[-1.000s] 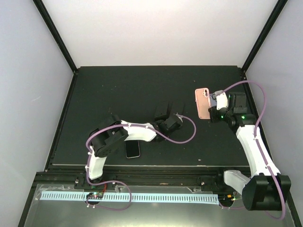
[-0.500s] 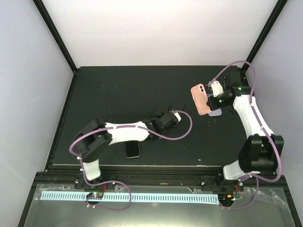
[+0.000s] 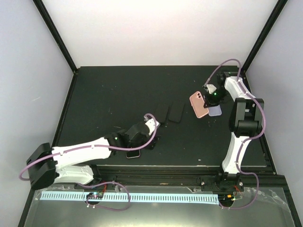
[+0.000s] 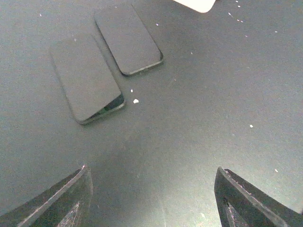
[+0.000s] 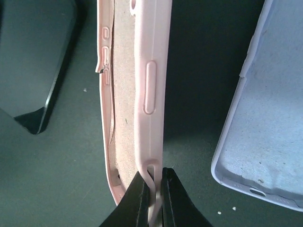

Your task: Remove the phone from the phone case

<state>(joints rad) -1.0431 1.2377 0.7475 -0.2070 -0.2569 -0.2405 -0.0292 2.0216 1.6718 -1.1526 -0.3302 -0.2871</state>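
Phone case, pink and empty, has shifted beside the lavender case, pinched by the right gripper; the spread left gripper has retreated, so removal looks finished.

The left arm covers most of a dark phone in the top view. The right wrist view crops the pink case at the top and the lavender case at the right. A pale corner at the left wrist view's top edge is unidentifiable.
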